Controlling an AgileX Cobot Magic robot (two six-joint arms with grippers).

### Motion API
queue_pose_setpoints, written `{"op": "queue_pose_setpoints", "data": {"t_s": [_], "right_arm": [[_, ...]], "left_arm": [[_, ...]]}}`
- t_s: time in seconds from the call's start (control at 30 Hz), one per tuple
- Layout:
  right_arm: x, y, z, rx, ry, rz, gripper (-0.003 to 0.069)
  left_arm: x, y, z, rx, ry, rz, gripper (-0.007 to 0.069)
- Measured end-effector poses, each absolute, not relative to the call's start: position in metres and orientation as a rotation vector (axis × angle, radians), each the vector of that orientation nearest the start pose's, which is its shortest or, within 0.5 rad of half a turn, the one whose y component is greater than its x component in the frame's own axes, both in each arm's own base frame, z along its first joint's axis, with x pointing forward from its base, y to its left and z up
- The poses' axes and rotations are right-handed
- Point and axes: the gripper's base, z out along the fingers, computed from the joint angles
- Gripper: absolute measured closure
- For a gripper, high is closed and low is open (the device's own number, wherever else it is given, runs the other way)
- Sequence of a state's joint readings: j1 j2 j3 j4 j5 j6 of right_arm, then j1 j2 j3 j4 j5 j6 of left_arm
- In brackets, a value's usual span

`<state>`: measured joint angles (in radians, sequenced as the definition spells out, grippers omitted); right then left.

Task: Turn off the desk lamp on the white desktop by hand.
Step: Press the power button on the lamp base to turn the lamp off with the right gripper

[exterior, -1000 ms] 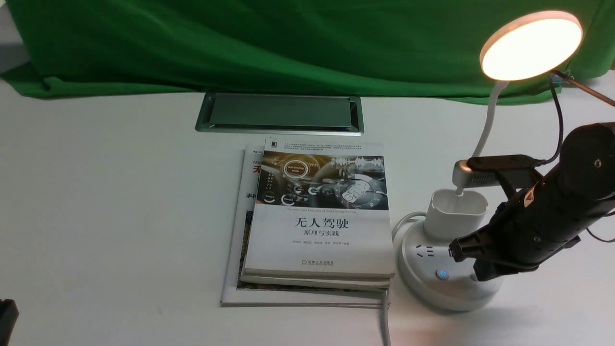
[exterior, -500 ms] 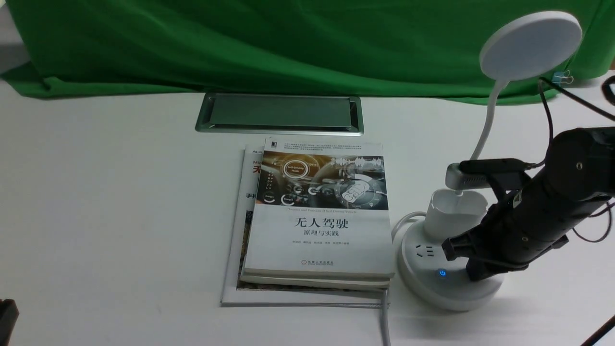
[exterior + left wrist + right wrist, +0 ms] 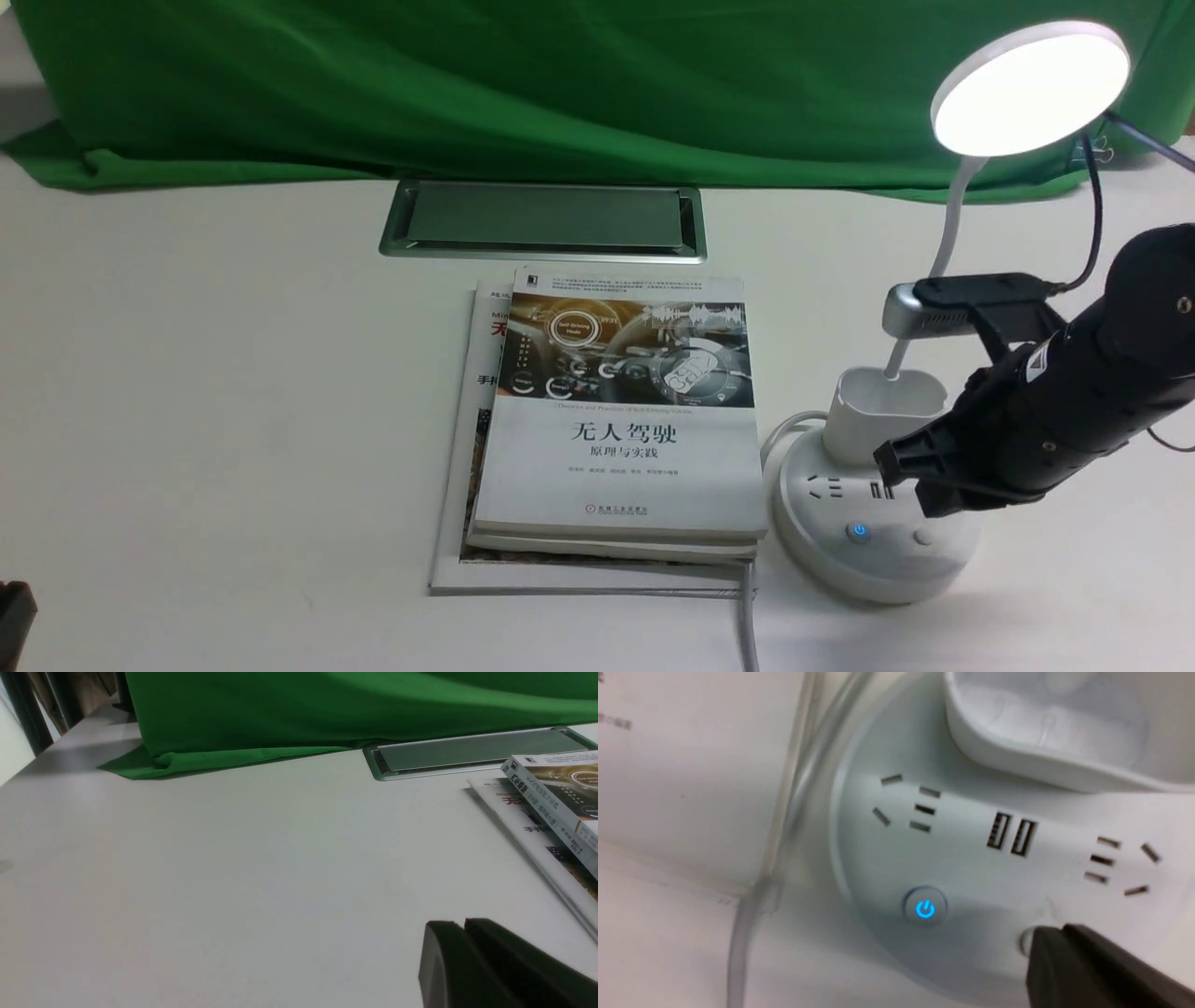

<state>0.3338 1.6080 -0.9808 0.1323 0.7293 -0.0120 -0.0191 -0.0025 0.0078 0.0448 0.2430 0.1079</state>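
The desk lamp stands at the right of the white desktop [image 3: 233, 420]. Its disc head [image 3: 1032, 89] glows bright white. Its round socket base [image 3: 831, 560] carries a blue-lit power button [image 3: 859, 532] and a plain white button [image 3: 922, 537]. My right gripper [image 3: 910, 483] is shut and empty, hovering just above the plain button, beside the cup holder [image 3: 882, 411]. In the right wrist view the shut fingertips [image 3: 1057, 933] cover most of that button [image 3: 1023, 941]; the blue button [image 3: 925, 908] is apart. My left gripper [image 3: 465, 926] is shut and empty over bare desktop.
A stack of books [image 3: 621, 420] lies directly left of the lamp base. The silver-framed cable hatch [image 3: 543, 219] sits behind them. Green cloth [image 3: 560, 84] hangs along the back. The lamp's cable [image 3: 747, 616] runs toward the front edge.
The lamp head glowed warm, went dark half a second ago, and now glows white. My right gripper dipped onto the base, then lifted up a little.
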Motion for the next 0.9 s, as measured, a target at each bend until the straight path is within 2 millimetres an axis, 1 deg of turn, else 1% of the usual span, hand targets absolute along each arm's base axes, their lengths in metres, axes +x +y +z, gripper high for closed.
{"op": "queue_pose_setpoints", "data": {"t_s": [0.13, 0.27, 0.4, 0.57, 0.67, 0.77, 0.83, 0.9], "right_arm": [[0.286, 0.108, 0.198, -0.372, 2.859, 0.207, 0.0610], [0.289, 0.109, 0.180, -0.383, 2.920, 0.192, 0.0610], [0.291, 0.109, 0.180, -0.387, 2.915, 0.193, 0.0610], [0.291, 0.109, 0.184, -0.388, 2.903, 0.195, 0.0610], [0.287, 0.108, 0.194, -0.386, 2.871, 0.202, 0.0610], [0.284, 0.107, 0.209, -0.382, 2.823, 0.213, 0.0610], [0.283, 0.106, 0.213, -0.381, 2.810, 0.216, 0.0610], [0.283, 0.107, 0.213, -0.382, 2.811, 0.216, 0.0610]], "left_arm": [[0.055, 0.000, 0.189, 0.140, 1.727, 0.107, 0.0605], [0.055, 0.000, 0.189, 0.140, 1.727, 0.107, 0.0605], [0.055, 0.000, 0.189, 0.140, 1.727, 0.107, 0.0605], [0.055, 0.000, 0.189, 0.140, 1.727, 0.107, 0.0605], [0.055, 0.000, 0.189, 0.140, 1.727, 0.107, 0.0605], [0.055, 0.000, 0.189, 0.140, 1.727, 0.107, 0.0605], [0.055, 0.000, 0.189, 0.140, 1.727, 0.107, 0.0605], [0.055, 0.000, 0.189, 0.138, 1.727, 0.105, 0.0605]]}}
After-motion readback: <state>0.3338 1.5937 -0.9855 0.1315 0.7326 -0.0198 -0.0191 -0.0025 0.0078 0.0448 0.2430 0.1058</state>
